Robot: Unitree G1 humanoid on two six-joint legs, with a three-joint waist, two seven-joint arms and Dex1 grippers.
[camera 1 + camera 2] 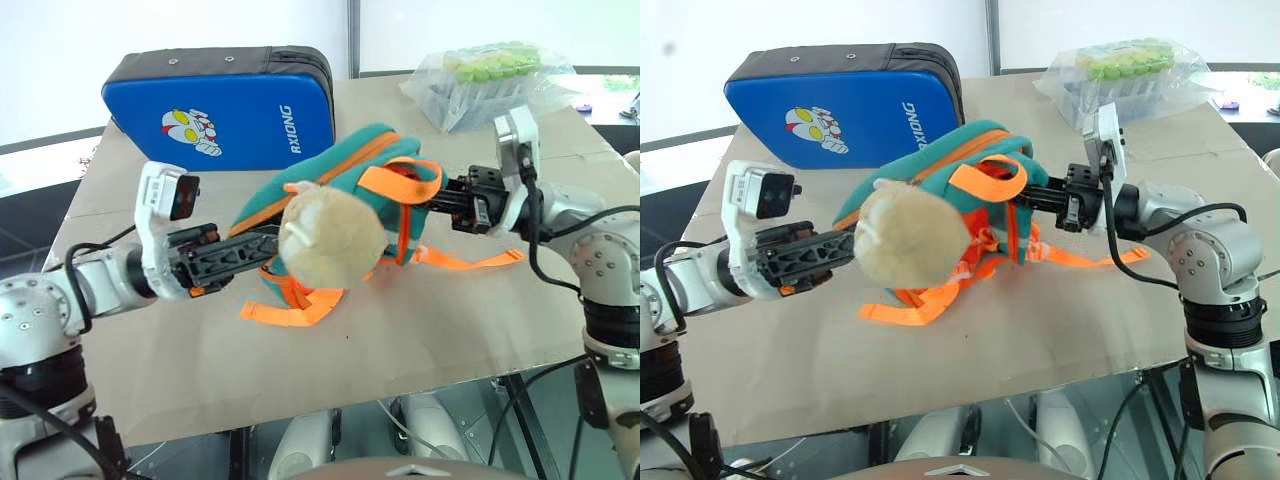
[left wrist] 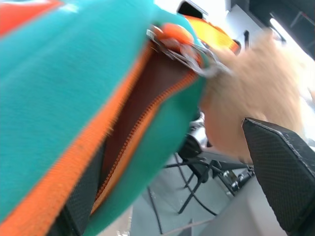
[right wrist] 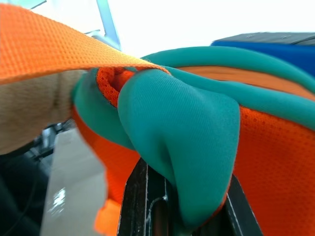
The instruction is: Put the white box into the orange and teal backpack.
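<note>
Item: orange and teal backpack (image 1: 340,190), lifted partly off the cardboard-covered table (image 1: 450,320), near its middle, in front of the blue padded case (image 1: 225,105).

Condition: teal shell, orange zip edging and straps, one strap trailing on the table; beige plush toy (image 1: 330,240) dangling at the front. Zip stands partly parted, dark lining showing in the left wrist view.

Tools: right gripper (image 1: 1040,205) clamped tight on a fold of teal fabric; left gripper (image 1: 262,243) spread wide at the zip mouth, gripping nothing that I can make out.

White box: I cannot locate it (possibly already inside, I cannot tell).

Risks, as I judge them: a single pinch on soft fabric may slip and drop the bag; the plush could snag my left fingers (image 2: 280,167); the mouth may sag shut.
</note>
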